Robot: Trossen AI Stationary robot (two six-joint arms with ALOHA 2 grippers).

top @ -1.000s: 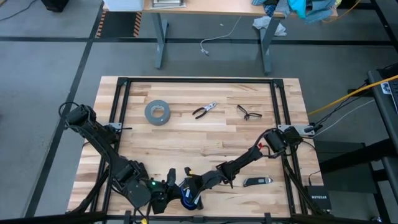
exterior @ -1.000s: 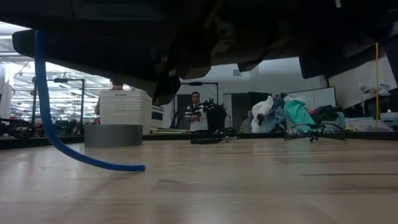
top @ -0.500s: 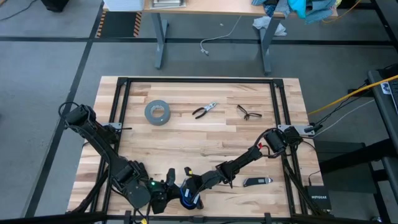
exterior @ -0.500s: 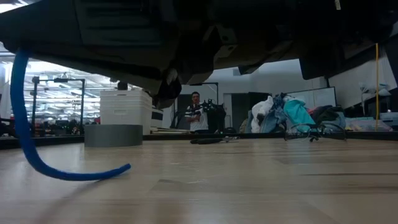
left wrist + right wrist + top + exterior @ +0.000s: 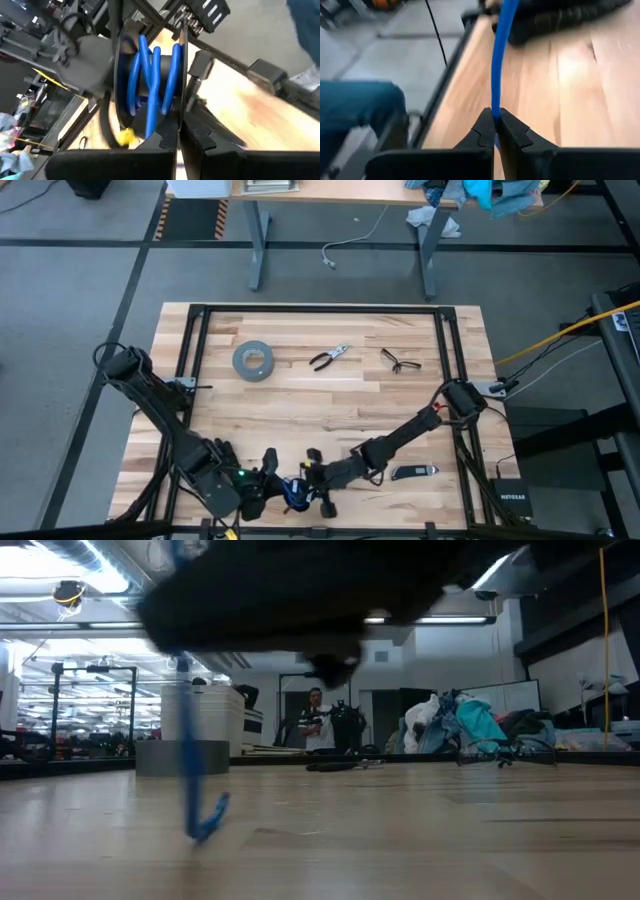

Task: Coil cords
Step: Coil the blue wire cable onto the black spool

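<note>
Your left gripper (image 5: 177, 132) is clamped on the coiled bright blue cords (image 5: 150, 75) at the wooden table's (image 5: 330, 395) near edge; your right gripper (image 5: 495, 131) pinches a blue strand.

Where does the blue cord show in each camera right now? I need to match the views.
High view: the blue cord sits at the table's near edge, between the two tools.
Low view: it hangs at left, its end touching the wood.
Left wrist view: loops above the shut left tool.
Right wrist view: one strand pinched in the right tool.
Shared landmark: grey tape roll.
</note>
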